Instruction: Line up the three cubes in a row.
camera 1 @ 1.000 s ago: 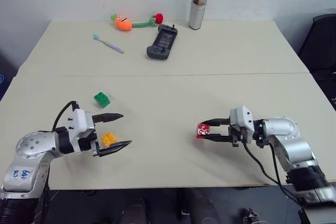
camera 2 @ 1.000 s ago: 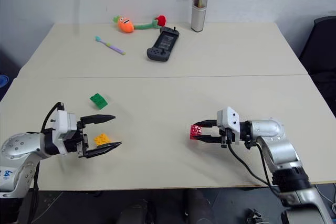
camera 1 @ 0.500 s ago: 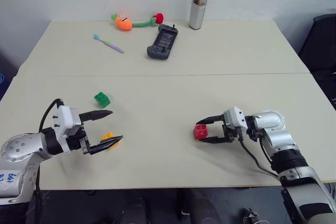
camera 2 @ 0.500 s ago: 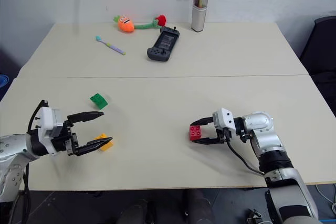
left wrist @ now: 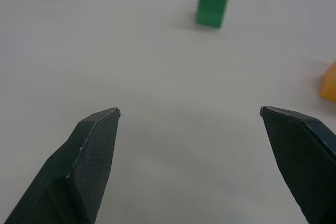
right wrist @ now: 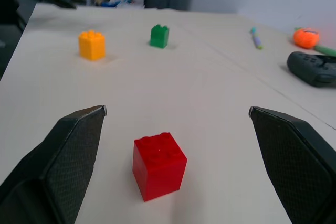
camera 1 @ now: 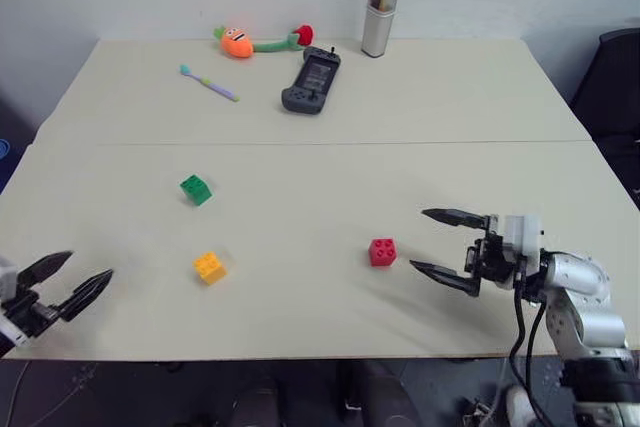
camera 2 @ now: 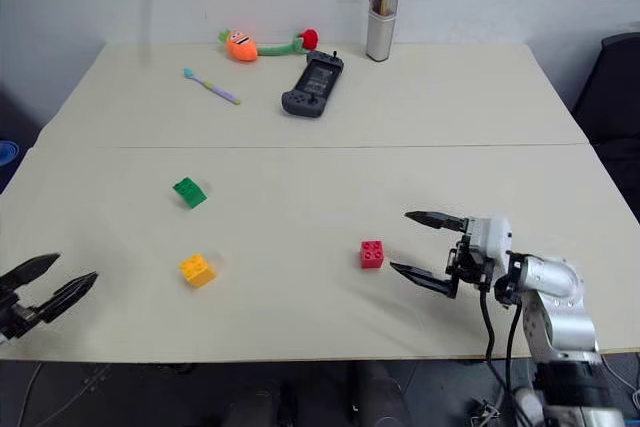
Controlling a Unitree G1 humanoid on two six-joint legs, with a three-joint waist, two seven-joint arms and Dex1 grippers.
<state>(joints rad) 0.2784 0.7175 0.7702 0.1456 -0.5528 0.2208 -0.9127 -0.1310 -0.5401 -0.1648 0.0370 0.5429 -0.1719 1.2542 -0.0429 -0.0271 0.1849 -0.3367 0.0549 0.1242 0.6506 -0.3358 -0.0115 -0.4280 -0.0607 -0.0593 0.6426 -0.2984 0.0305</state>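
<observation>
Clutter sits along the far edge of the pale beige tabletop [camera 1: 420, 107], well away from the blocks: an orange carrot plush toy with a green stem and red tip [camera 1: 240, 42], a slim toothbrush with a teal head and purple handle [camera 1: 208, 83], a dark grey handheld game controller [camera 1: 310, 83] and a tall silver tube-shaped case [camera 1: 379, 4] with something reddish inside that I can't make out. None of it blocks the cubes.

All three studded plastic cubes rest loose on the near half: small green cube [camera 1: 195, 189] furthest back, yellow-orange cube [camera 1: 209, 267] nearer and just right of it, red cube [camera 1: 382, 252] well apart to the right. So not in a row yet.

Right gripper [camera 1: 440, 243] hangs just beside the red cube with its black fingers spread wide, nothing between them. Left gripper [camera 1: 68, 280] sits at the near left corner, jaws also apart and empty, its arm cut off by the frame edge.

No readable writing anywhere.
</observation>
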